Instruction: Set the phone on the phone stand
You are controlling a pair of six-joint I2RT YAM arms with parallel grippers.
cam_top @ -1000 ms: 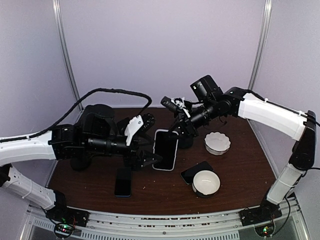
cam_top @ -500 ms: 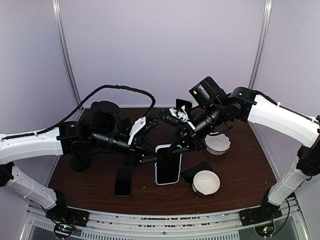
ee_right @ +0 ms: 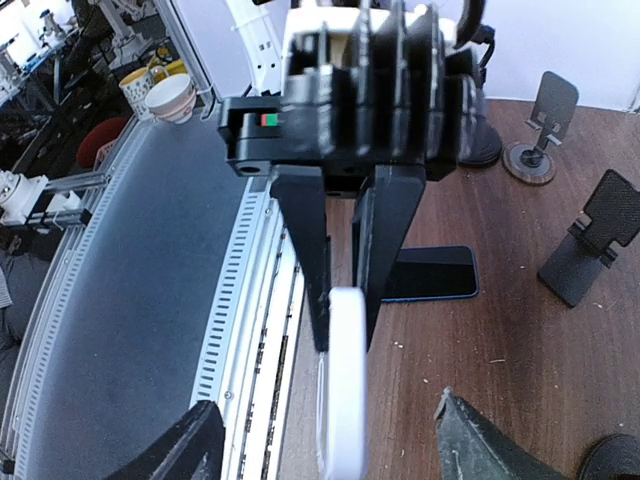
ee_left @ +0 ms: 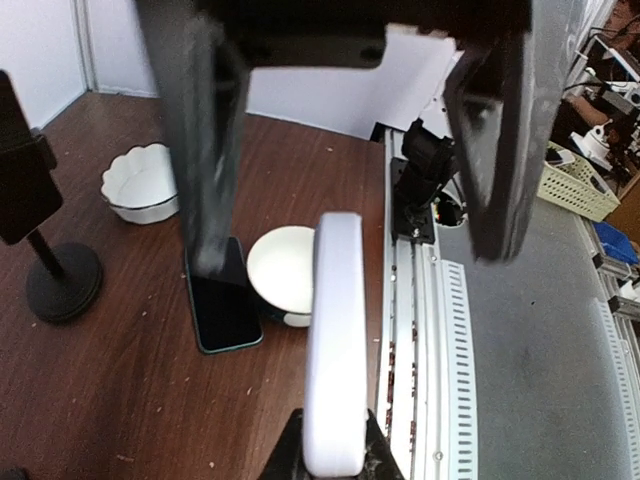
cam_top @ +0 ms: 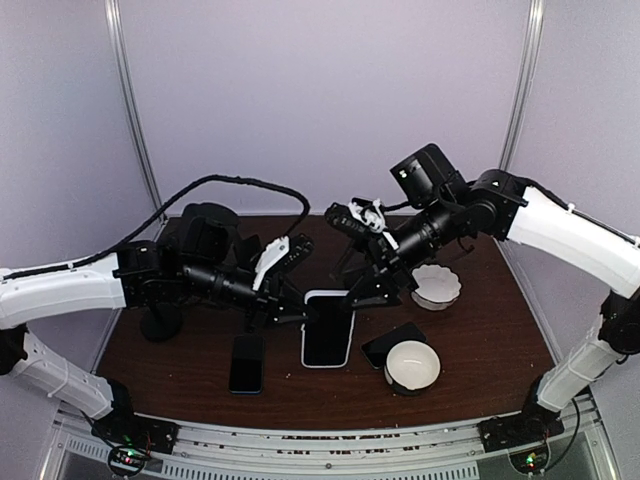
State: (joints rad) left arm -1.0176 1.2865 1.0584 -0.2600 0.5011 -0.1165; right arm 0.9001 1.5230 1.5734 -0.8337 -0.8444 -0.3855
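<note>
Since a second ago the white-cased phone [cam_top: 327,332] has stayed near the centre of the top view. It is pinched at its upper left corner by the left gripper [cam_top: 303,313], fingers narrow across its thickness, probably so that it can be steered to the stand. The right gripper [cam_top: 358,297] is spread wide around the opposite corner, gripping nothing. The screen is turned upward, and the long axis runs from top to bottom of the frame.
</note>
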